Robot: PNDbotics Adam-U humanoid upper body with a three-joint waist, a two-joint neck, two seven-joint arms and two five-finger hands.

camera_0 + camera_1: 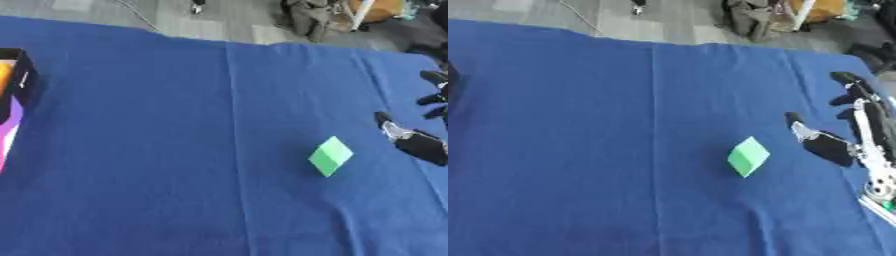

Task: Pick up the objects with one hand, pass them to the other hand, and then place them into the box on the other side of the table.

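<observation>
object: green block (748, 156), lying on the blue table (605, 150), right of centre, stood on a corner in view like a diamond, nothing touching it
right hand: right hand (855, 127) at the right edge of the table, just off the block's right side, slightly further up the view
fingers: fingers (846, 79) spread and straight-ish, thumb (796, 122) pointing toward the block; holding nothing
gap: block lies to the left of the thumb, near but apart, blue cloth visible between them
long axis: block's diagonal runs roughly top-right to bottom-left; no clear long side
nearer hand: right, by far; left hand not in view
box: box (12, 100) at far left edge, well apart from block, across the table
step: pickup not yet done; likely right hand reaches left onto the block
risk: block sits corner-on to the thumb, could twist when pinched
</observation>
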